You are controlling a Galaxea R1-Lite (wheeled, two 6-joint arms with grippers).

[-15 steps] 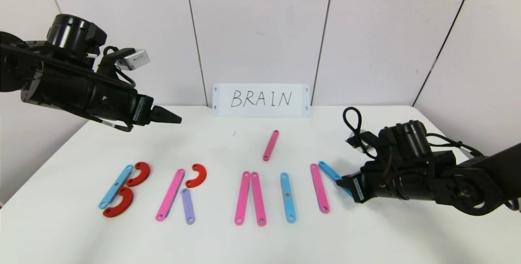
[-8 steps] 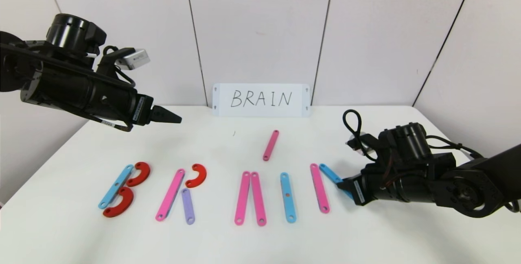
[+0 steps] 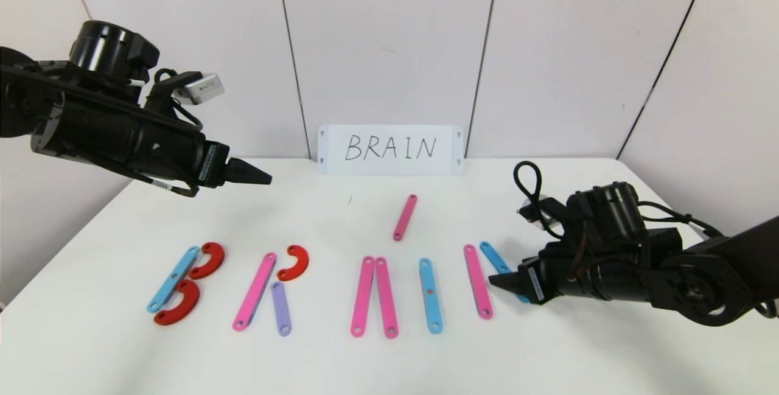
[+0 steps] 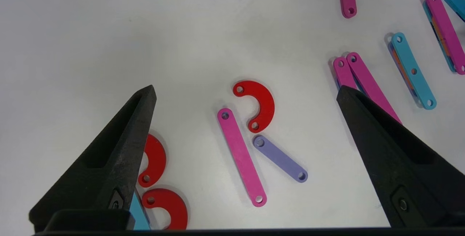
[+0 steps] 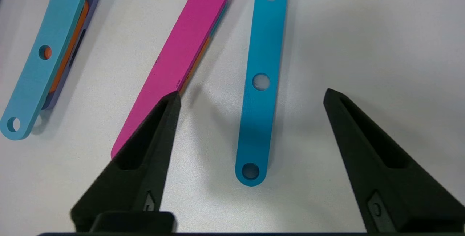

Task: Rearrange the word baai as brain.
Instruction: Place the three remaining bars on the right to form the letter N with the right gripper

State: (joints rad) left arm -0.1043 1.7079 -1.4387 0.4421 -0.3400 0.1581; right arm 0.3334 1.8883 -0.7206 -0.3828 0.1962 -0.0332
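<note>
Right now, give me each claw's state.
Left claw: open, empty, raised above the B and R.
Right claw: open, astride the blue strip, not gripping it.

Matte black jointed arms, pointed triangular black gripper (image 3: 504,281) fingers, looped black cables, silver wrist camera.

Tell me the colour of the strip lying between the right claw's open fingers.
Blue strip, flat on the table; clearest in the right wrist view.
</note>
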